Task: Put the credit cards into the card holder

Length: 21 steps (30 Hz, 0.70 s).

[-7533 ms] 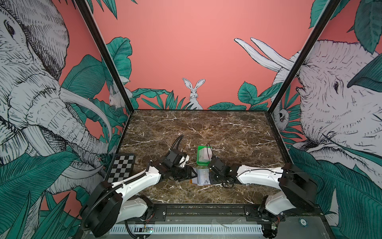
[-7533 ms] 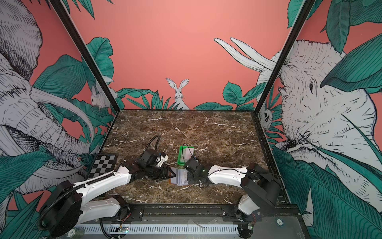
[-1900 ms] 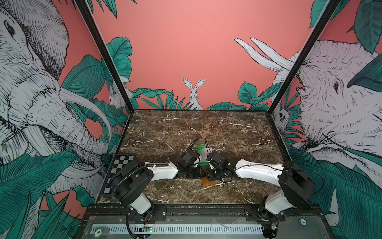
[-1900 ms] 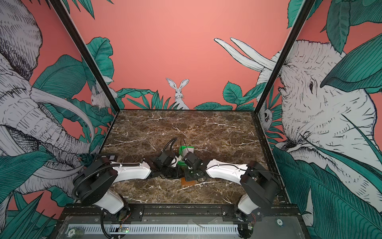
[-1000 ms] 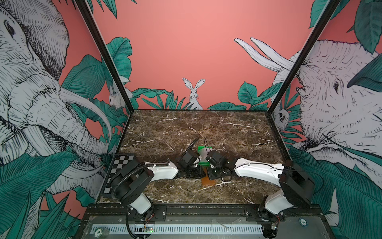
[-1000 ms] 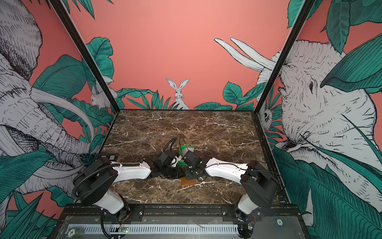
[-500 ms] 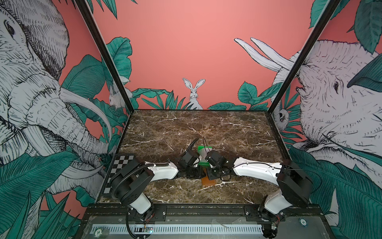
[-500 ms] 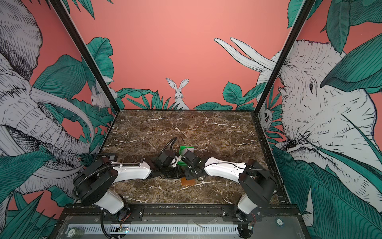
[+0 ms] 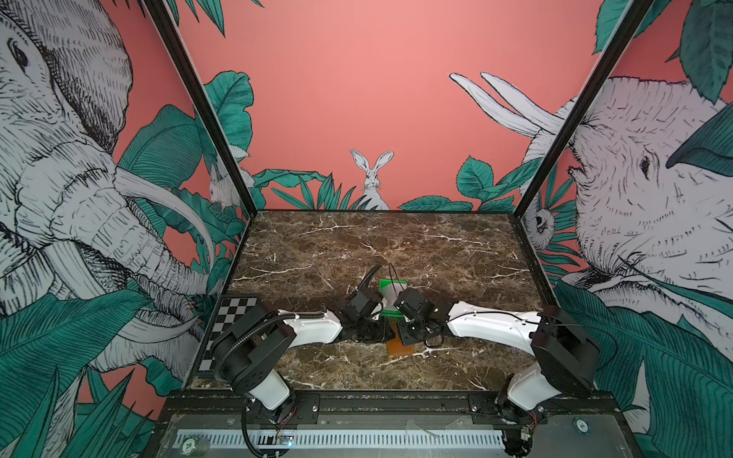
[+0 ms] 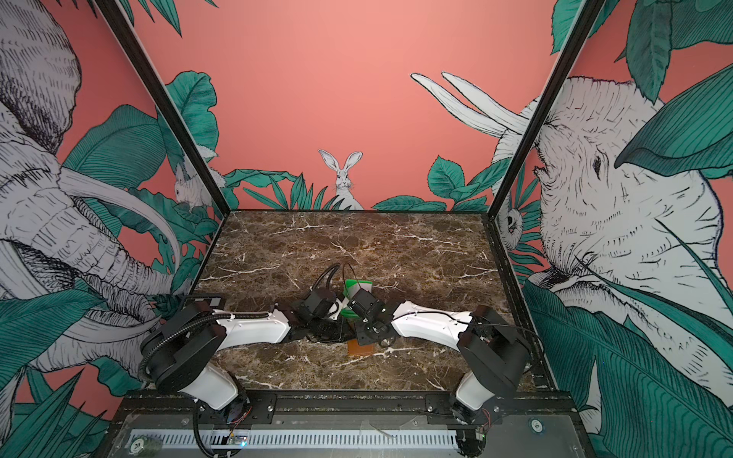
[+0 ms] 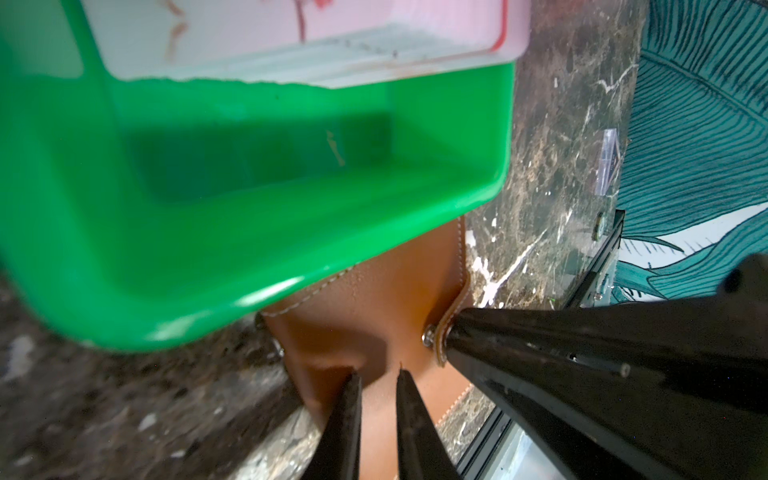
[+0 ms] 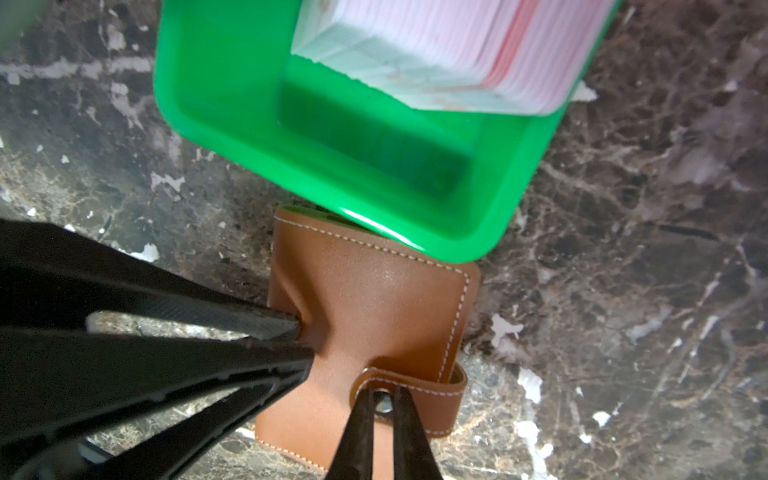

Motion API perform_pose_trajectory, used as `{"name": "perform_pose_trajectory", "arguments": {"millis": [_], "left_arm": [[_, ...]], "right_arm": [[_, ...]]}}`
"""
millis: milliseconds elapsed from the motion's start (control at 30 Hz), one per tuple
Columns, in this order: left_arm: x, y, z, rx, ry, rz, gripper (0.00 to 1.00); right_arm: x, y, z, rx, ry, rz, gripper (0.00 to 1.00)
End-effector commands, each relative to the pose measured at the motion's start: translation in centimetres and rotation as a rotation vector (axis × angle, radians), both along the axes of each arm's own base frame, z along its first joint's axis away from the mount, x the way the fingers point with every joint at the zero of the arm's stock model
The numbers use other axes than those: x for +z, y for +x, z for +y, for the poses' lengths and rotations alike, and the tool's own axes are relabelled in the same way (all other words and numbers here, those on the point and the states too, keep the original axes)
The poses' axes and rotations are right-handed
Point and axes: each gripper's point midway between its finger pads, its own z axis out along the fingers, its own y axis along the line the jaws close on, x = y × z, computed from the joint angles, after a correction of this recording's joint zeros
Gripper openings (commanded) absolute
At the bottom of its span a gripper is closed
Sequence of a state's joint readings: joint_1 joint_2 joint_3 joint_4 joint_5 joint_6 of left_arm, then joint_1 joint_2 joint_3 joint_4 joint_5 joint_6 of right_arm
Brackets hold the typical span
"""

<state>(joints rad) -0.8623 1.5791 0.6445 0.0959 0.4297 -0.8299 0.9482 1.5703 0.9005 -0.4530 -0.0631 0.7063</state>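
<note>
Top views: you look down from above the front rail toward the back wall, far off, both sharing the whole marble table | left wrist: you sit close over card holder and green tray | right wrist: equally close, same two, from the opposite side.

1. The card holder is tan-brown with pale stitching along its edges.
2. The tray is bright green.
3. The credit cards are white to pale pink (one shows a red edge).
4. The table is dark brown marble with white veins.
5. The checkerboard has black and white squares.
6. The walls are salmon pink, with teal leaves and black-and-white animals.
</note>
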Motion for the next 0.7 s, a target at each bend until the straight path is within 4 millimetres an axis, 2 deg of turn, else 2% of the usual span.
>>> {"name": "perform_pose_trajectory", "arguments": {"millis": [0, 367, 400, 433, 667], "left_arm": [[-3.1, -1.4, 1.8, 0.005, 0.105, 0.061, 0.19], [-3.2, -1.5, 1.8, 0.004, 0.102, 0.062, 0.19], [-3.2, -1.6, 1.8, 0.002, 0.103, 0.063, 0.18], [-3.2, -1.5, 1.7, 0.002, 0.102, 0.063, 0.19], [-3.1, -1.5, 1.7, 0.001, 0.102, 0.061, 0.18]], "right_arm": [[-0.3, 0.1, 0.3, 0.001, 0.007, 0.004, 0.11], [-0.1, 0.4, 1.0, -0.003, 0.035, -0.001, 0.11], [-0.1, 0.4, 0.9, -0.001, 0.032, 0.000, 0.11], [-1.0, 0.3, 0.6, -0.003, 0.002, 0.014, 0.11], [-1.7, -0.1, -1.1, -0.006, -0.084, 0.024, 0.11]]}}
